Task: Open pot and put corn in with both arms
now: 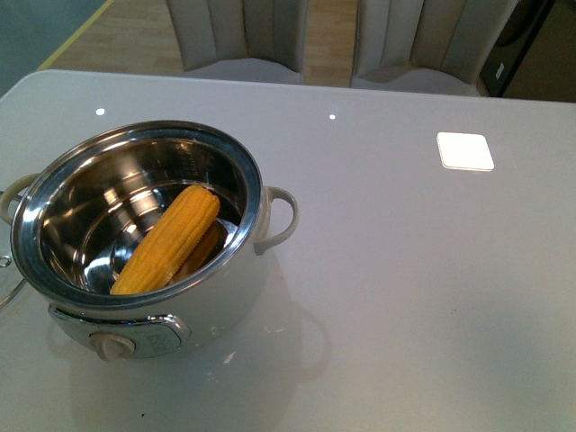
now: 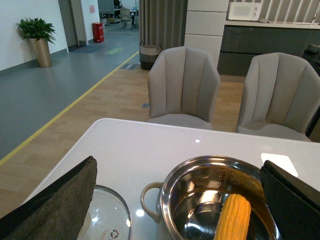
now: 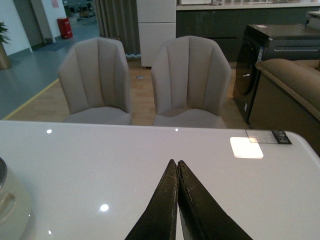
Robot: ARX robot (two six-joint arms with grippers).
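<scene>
The round cream-white pot with a shiny steel interior [image 1: 135,243] stands open on the glossy white desk [image 1: 414,270], and the yellow-orange corn cob [image 1: 168,240] lies tilted inside it against the wall. The left pincer [image 2: 180,200], its jaws wide apart, hangs above the pot, with a round glass lid [image 2: 107,215] on the desk below its one finger. The right pincer [image 3: 177,172] has its jaws pressed together, empty, the pot off to one side.

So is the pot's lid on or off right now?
Off. The pot is open with the corn inside, and the glass lid lies beside it.
</scene>
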